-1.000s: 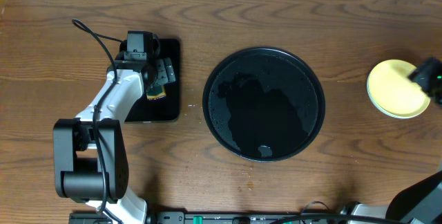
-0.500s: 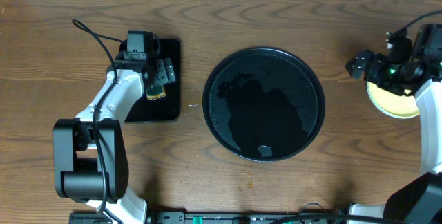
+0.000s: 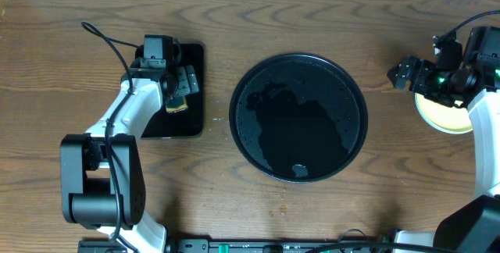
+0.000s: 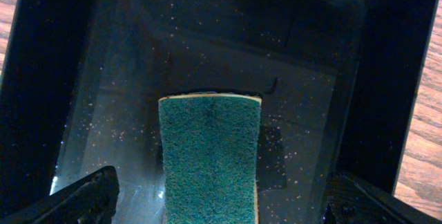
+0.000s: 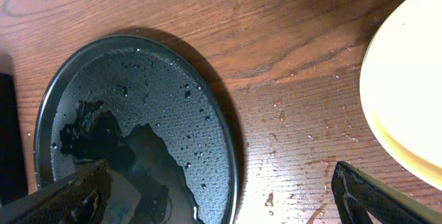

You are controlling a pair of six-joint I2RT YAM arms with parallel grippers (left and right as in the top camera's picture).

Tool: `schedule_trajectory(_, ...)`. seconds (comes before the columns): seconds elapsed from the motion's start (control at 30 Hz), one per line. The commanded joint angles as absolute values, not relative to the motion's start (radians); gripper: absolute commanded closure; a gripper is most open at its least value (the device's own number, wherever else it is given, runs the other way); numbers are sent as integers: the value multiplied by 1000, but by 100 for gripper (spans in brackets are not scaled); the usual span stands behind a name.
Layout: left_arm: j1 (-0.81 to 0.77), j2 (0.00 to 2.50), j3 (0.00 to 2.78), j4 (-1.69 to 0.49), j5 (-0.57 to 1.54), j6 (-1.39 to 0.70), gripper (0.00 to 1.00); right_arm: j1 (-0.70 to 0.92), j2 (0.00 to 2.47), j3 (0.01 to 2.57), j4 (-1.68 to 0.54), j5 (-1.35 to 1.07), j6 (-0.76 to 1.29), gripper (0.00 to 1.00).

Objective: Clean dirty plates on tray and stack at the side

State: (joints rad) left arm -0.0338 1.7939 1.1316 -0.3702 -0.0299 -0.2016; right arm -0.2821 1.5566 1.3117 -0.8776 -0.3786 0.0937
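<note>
Wood table (image 3: 78, 19); round blk tray (image 3: 250, 81) at ctr, wet w/ droplets. Small rect tray (image 3: 191, 124) well to its left. plates (image 3: 449, 119) off round blk tray, far right, yellow on top. right gripper (image 5: 221, 200) by plates' left edge, jaws wide apart, empty. left gripper (image 4: 221, 207) over rect tray, jaws apart astride green sponge (image 4: 210, 155), not touching it.

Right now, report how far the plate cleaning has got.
Done: the round black tray holds only water, no plates; a pale yellow plate sits on the table at right. In hand: nothing; right gripper and left gripper are open, the left above the green sponge. Left: unclear; any plates under the yellow one are hidden.
</note>
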Motion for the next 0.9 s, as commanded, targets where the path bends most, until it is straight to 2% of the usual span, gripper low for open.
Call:
schedule_trajectory(0.0, -29, 1807, 1121, -373, -42, -191, 4, -274, 1545, 1312, -879, -393, 77, 1)
schedule_trajectory(0.43, -29, 1807, 1121, -373, -42, -191, 4, -274, 1478, 1312, -880, -393, 77, 1)
schedule_trajectory(0.7, -29, 1807, 1121, -373, -42, -191, 4, -243, 1243, 1312, -879, -393, 77, 1)
schedule_trajectory(0.87, -29, 1807, 1121, -373, -42, -191, 4, -149, 1039, 1312, -879, -393, 77, 1)
